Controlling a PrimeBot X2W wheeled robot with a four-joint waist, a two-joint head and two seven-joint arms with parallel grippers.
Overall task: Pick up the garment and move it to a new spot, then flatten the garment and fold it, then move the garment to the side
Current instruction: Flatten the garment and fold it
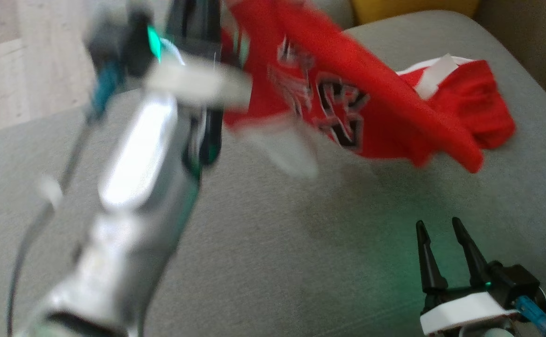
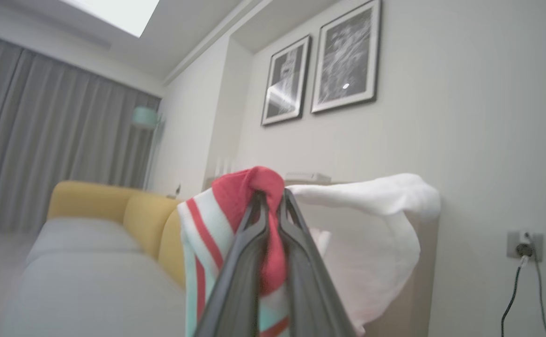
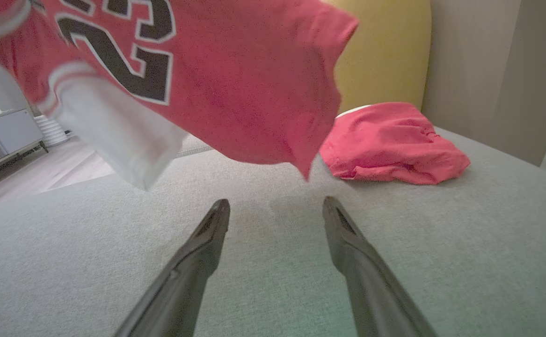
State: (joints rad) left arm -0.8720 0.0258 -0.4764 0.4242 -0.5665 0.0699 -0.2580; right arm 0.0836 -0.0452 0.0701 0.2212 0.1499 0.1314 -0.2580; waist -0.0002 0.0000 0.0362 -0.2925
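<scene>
The garment (image 1: 343, 93) is a red jersey with black-and-white numbers and a white sleeve. It hangs in the air over the grey sofa seat (image 1: 273, 262). My left gripper (image 2: 270, 195) is shut on a red fold of the garment (image 2: 254, 187), with striped trim and white cloth draping beside its fingers. The raised left arm (image 1: 137, 154) is blurred in the head view. A crumpled red part (image 1: 474, 107) rests on the seat at the right; whether it is joined to the lifted cloth is unclear. My right gripper (image 1: 439, 225) stands open and empty, low over the seat below the garment (image 3: 235, 70).
A yellow backrest cushion (image 1: 413, 9) lines the far side of the sofa. Wooden floor (image 1: 25, 61) lies to the left of the seat edge. The wall behind carries two framed pictures (image 2: 322, 65) and a socket with a cable (image 2: 523, 248).
</scene>
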